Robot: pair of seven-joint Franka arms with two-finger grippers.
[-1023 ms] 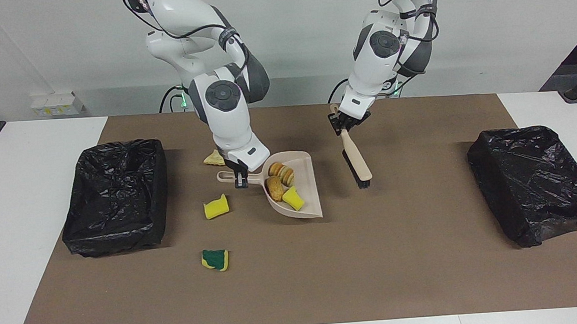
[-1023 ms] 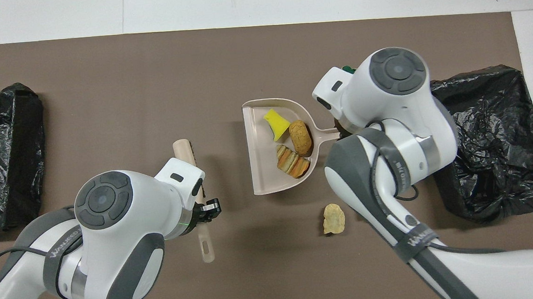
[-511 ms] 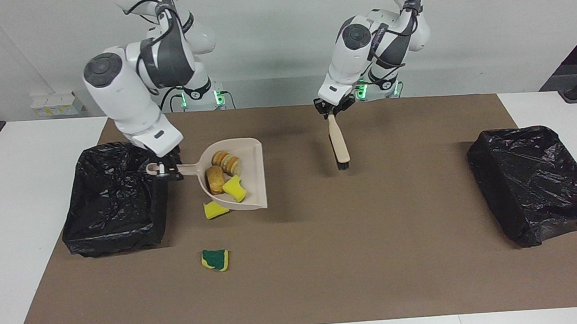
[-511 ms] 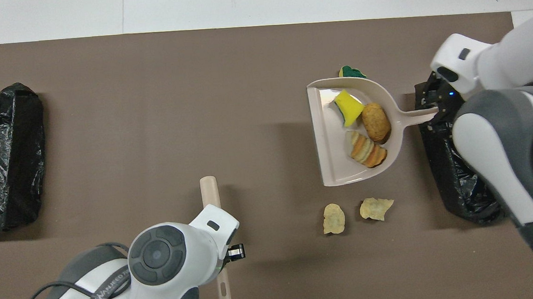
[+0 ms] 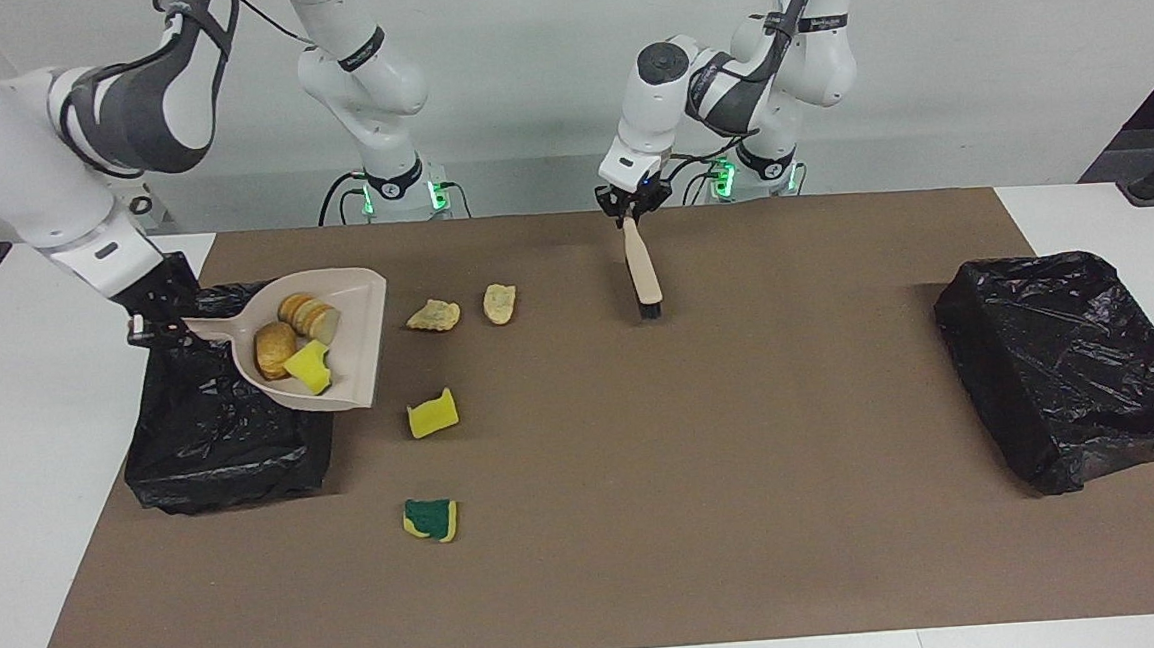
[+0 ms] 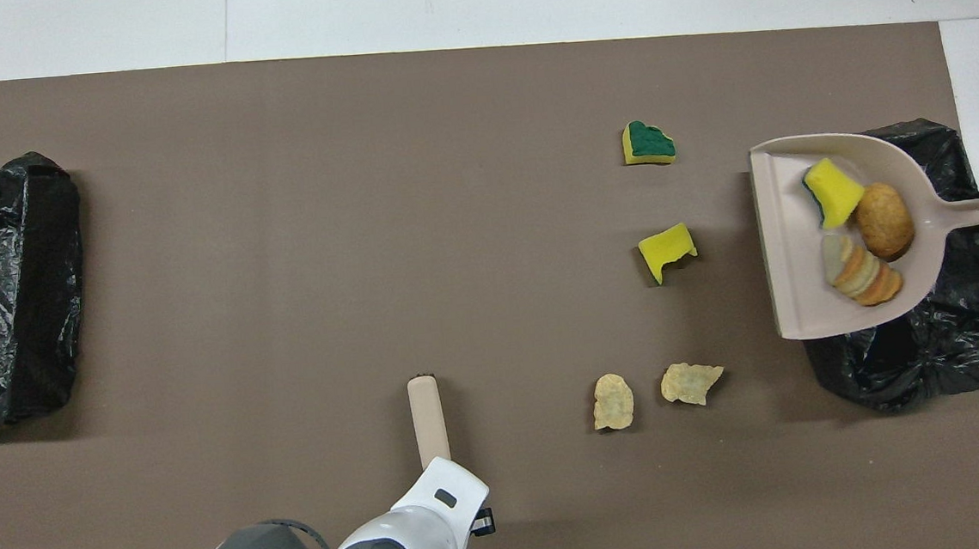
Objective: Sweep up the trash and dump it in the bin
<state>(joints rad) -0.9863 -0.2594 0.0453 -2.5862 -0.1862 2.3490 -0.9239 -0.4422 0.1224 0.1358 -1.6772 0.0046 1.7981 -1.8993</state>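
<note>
The left claw (image 5: 634,212) pinches the handle of a beige brush (image 5: 643,273), which hangs bristles-down over the brown mat (image 5: 649,520), still moving back toward the robots. The right claw (image 5: 158,325) is clamped on the handle of a beige dustpan (image 5: 357,322), held up over the black-lined bin (image 5: 214,446) at the right arm's end of the table (image 5: 5,479), evidently to tip its load in. Three pieces of trash ride in the pan: a yellow sponge piece (image 5: 308,367), a brown bread lump (image 5: 274,349) and a sliced bread lump (image 5: 310,319). Four pieces lie on the mat beside that bin: two tan lumps (image 5: 433,316) nearest the robots, a yellow sponge (image 5: 432,414) farther out, and a green-and-yellow sponge (image 5: 431,519) farthest. Half a second ago the pan hung short of the bin, over the yellow sponge; it has since swung over the bin, while the brush has drawn back toward the robots.
</note>
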